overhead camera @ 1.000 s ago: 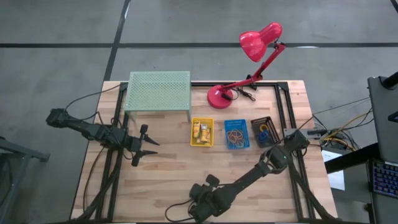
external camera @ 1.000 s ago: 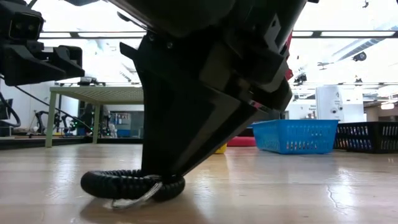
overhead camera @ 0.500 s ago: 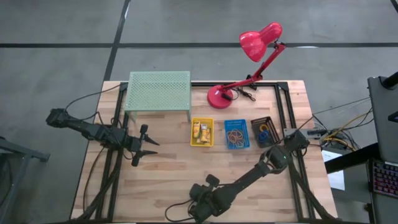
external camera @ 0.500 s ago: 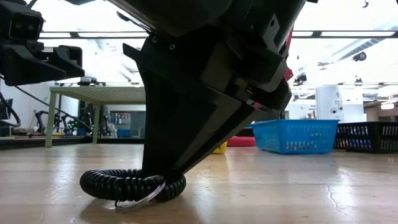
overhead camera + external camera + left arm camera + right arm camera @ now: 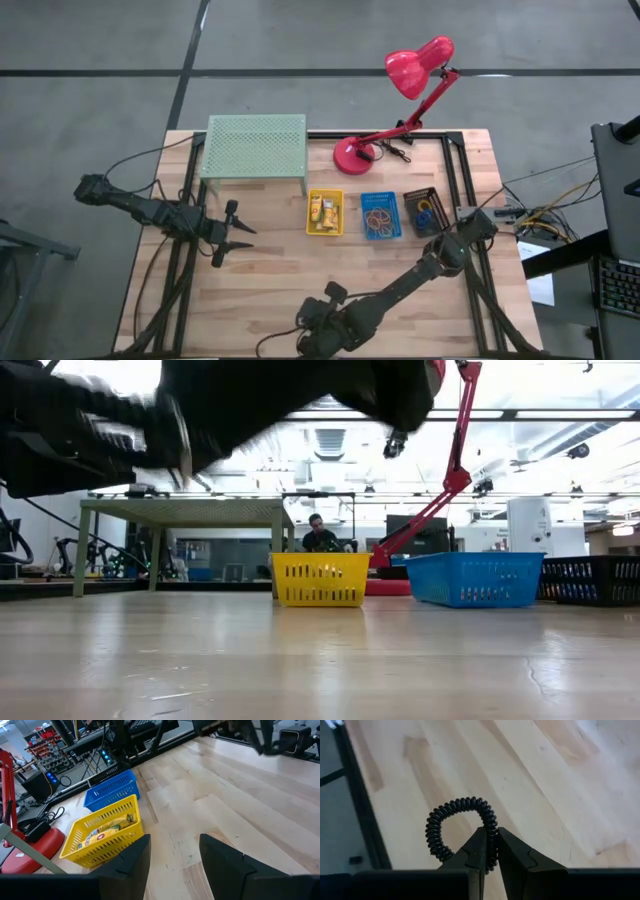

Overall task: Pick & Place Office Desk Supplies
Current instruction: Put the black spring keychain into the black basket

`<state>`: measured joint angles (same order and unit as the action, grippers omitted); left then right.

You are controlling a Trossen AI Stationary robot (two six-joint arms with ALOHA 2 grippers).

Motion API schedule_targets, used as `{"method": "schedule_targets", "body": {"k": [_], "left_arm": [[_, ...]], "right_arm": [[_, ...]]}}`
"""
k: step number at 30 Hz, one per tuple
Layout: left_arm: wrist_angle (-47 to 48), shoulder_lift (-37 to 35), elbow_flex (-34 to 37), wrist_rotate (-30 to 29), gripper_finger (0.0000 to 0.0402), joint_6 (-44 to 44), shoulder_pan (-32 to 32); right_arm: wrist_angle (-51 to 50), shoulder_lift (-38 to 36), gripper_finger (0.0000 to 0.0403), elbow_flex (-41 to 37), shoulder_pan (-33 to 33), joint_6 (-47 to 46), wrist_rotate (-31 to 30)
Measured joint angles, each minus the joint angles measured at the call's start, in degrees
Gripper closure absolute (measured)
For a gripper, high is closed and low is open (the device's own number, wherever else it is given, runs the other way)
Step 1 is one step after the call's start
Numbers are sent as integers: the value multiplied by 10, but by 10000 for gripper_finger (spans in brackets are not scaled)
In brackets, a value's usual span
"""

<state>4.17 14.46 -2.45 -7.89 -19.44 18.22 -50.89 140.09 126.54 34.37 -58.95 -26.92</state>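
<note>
Clearly the right gripper [image 5: 489,851] is clamped on a black coiled cord loop [image 5: 455,827], a springy ring of tight ridged turns pinched between the two dark tapered fingers and lifted clear of the pale wooden table [image 5: 270,290]. From overhead that gripper sits at the table's 6 o'clock edge, and the coil itself cannot be made out there; only the right wrist view shows it.

The left gripper [image 5: 240,238] hangs over the 9 o'clock side, its fingers [image 5: 227,862] parted with nothing between them.

Toward 1 o'clock from the table's centre stand three small baskets in a row: a yellow basket [image 5: 324,213] holding yellow packets [image 5: 111,826], a blue basket [image 5: 380,215] with thin rubber-band loops, and a black basket [image 5: 424,210] with small rings. The low view shows their slotted plastic walls; the overhead view shows their contents.

Behind them, at 12 o'clock, are a pale green mesh shelf [image 5: 255,146] and a glossy red desk lamp [image 5: 405,90] on its round base.
</note>
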Motion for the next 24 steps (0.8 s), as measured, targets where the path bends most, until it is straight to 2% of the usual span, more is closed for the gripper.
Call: {"method": "schedule_targets", "body": {"k": [9, 13, 24], "left_arm": [[0, 0, 0, 0, 229, 0, 0], [0, 0, 0, 0, 229, 0, 0], [0, 0, 0, 0, 229, 0, 0]], "right_arm": [[-91, -5, 369, 83, 11, -35, 0], [-132, -28, 369, 81, 11, -43, 0], [-363, -68, 369, 80, 18, -244, -16]]}}
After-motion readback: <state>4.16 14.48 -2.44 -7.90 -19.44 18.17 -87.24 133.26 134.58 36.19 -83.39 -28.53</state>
